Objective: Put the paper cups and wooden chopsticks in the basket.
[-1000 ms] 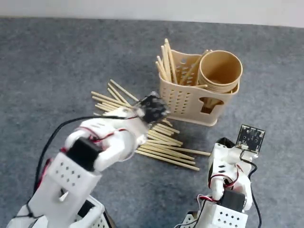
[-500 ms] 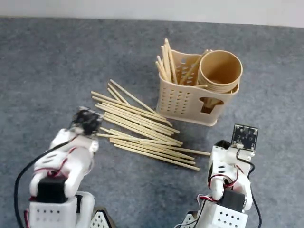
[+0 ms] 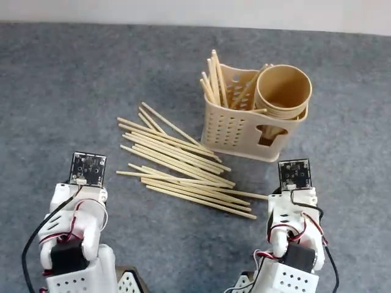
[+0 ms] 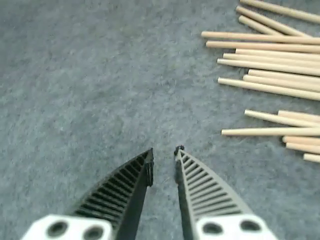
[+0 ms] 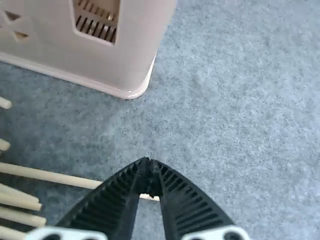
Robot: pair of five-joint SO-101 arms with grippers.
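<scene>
The paper cups (image 3: 284, 91) are nested in one half of the basket (image 3: 235, 131), which is stiff beige plastic with punched holes. A few sticks stand in the other half. Most of the chopsticks (image 3: 183, 168) lie fanned on the desk (image 3: 73, 91), just beside the basket, so I'd say the chopstick step is partly done.

The left gripper (image 4: 164, 155) hangs over fuzzy grey covering, fingers a crack apart and empty. The right gripper (image 5: 149, 170) has its fingers pressed together on nothing, above one stick's end.

Next, I reckon, a gripper must spread its fingers wide and pinch across these thin, smooth, round sticks, which may roll.
</scene>
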